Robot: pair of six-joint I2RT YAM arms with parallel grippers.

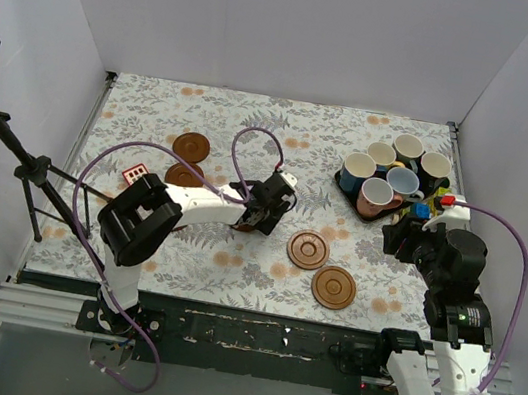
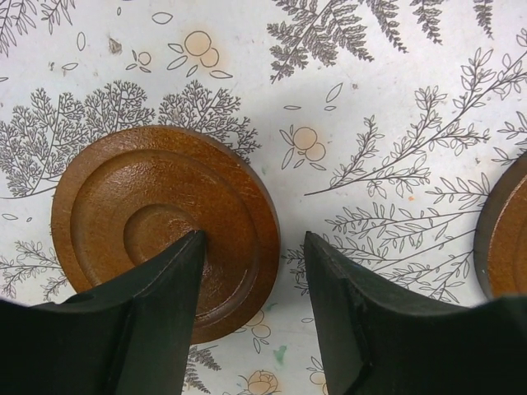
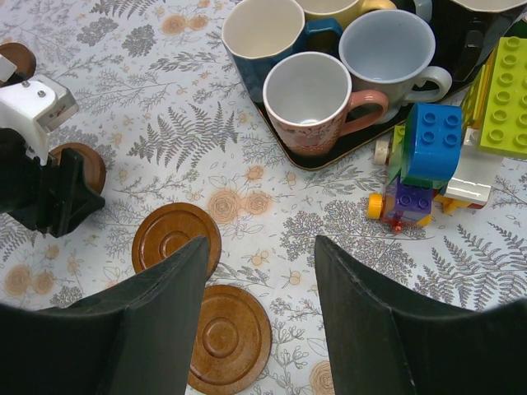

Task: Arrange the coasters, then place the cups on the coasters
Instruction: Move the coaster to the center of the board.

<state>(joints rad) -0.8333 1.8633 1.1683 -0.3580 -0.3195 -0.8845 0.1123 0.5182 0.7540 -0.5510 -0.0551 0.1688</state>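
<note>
With the left tool [image 2: 254,245] standing jaws apart astride the rim of a coaster [image 2: 148,214] lying flat on the surface [image 2: 395,99], a closing bite would likely catch only the thin edge, so the disc may tilt or skid toward the neighbouring coaster [image 2: 506,230].

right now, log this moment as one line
stage: arranging coasters | left tool: open, straddling a coaster rim | right tool: open, empty, above table | cups: on tray, none on coasters
</note>
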